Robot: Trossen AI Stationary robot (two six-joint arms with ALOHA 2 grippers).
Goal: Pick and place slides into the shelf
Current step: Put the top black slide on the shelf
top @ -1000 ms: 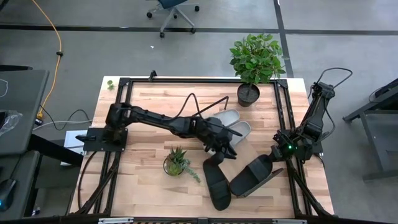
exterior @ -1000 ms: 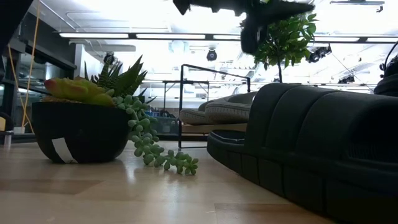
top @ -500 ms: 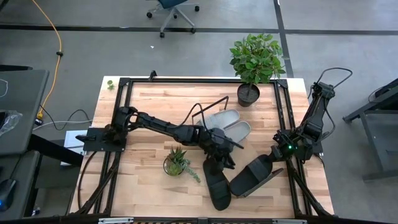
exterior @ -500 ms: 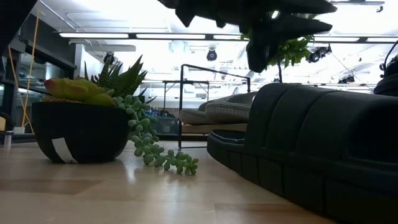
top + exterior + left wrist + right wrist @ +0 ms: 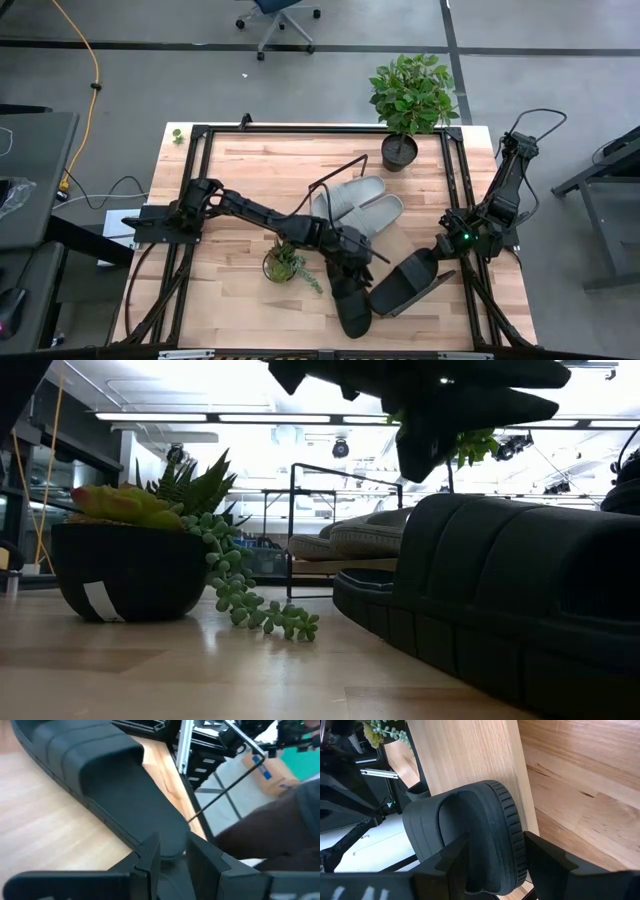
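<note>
Two light grey slides (image 5: pixel 362 200) lie side by side on the shelf, whose wire frame (image 5: pixel 291 520) stands mid-table. One black slide (image 5: pixel 348 295) lies flat on the table near the front edge. My left gripper (image 5: pixel 172 857) hangs narrowly open just above its far end, apart from it in the low view. A second black slide (image 5: pixel 408 282) lies at the near right on a light board (image 5: pixel 470 755). My right gripper (image 5: pixel 495 865) is part open around that slide's rounded end. My right gripper straddles the second black slide at its rounded end. One finger (image 5: pixel 452 862) lies over the textured footbed (image 5: pixel 480 840) and the other stands outside the ribbed sole rim (image 5: pixel 517 845). It comes from the table's right, slanting down. The slide's far part rests on the board.
A succulent in a dark bowl (image 5: pixel 283 262) stands close beside my left forearm. A tall potted plant (image 5: pixel 405 100) is at the far right. Black frame rails (image 5: pixel 200 190) run along the table's edges. Bare wood lies at the far left.
My left gripper has gone down and toward the table's near edge, away from the grey slides to the far end of the black slide on the table. The gap between its fingers looks unchanged. No slide has moved.
</note>
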